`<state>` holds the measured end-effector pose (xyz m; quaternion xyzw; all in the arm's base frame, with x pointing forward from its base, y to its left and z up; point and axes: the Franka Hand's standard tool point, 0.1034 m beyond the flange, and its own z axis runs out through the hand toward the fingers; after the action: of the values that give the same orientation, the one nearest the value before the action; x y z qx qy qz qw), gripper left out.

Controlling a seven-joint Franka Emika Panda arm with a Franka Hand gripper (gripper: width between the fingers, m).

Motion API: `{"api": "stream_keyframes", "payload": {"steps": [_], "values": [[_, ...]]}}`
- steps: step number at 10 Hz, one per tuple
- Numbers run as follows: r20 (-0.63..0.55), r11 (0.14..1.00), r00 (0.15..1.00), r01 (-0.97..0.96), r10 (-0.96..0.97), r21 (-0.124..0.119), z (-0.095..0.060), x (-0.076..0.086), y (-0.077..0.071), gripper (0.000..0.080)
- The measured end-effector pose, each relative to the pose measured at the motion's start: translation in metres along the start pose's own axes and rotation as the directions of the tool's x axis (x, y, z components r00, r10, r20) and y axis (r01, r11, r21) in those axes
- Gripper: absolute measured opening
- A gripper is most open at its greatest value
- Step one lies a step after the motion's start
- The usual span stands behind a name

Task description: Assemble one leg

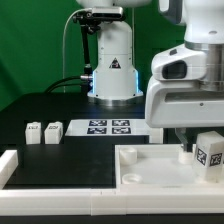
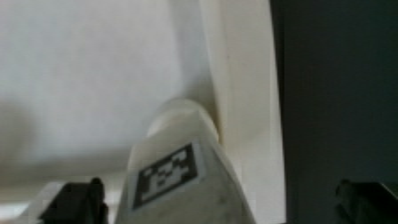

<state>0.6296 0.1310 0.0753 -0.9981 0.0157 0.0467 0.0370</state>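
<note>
Nearest us lies the large flat white square panel with round corner holes (image 1: pixel 150 170), our landmark. At its near corner, on the exterior view's right, stands the small stubby white plastic leg with a black-and-white square tag (image 1: pixel 208 150). It is close to the panel's edge, and we cannot tell whether it sits in a hole. The dark two-finger gripper (image 2: pixel 219 203) hangs over it with its fingers spread wide, the leg between them and not pinched. We judge that the step in hand is fitting this leg to that corner. The next move calls for closing squarely on the leg and twisting it home without tipping it. Beyond the panel's far edge, toward the exterior view's left, two more stubby white tagged blocks (image 1: pixel 52 130) stand. Just beside them lies the thin flat white marker board (image 1: pixel 108 126).
</note>
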Motion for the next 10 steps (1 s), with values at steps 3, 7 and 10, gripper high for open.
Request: {"api": "stream_keyframes", "payload": {"steps": [3, 7, 10], "values": [[0.000, 0.959, 0.959, 0.284, -0.284, -0.011, -0.0002, 0.0015, 0.0038, 0.0649], [0.003, 0.927, 0.927, 0.375, -0.375, -0.018, -0.0002, 0.0020, 0.0066, 0.0511], [0.000, 0.960, 0.960, 0.281, -0.281, -0.018, -0.0002, 0.0022, 0.0073, 0.0293]]}}
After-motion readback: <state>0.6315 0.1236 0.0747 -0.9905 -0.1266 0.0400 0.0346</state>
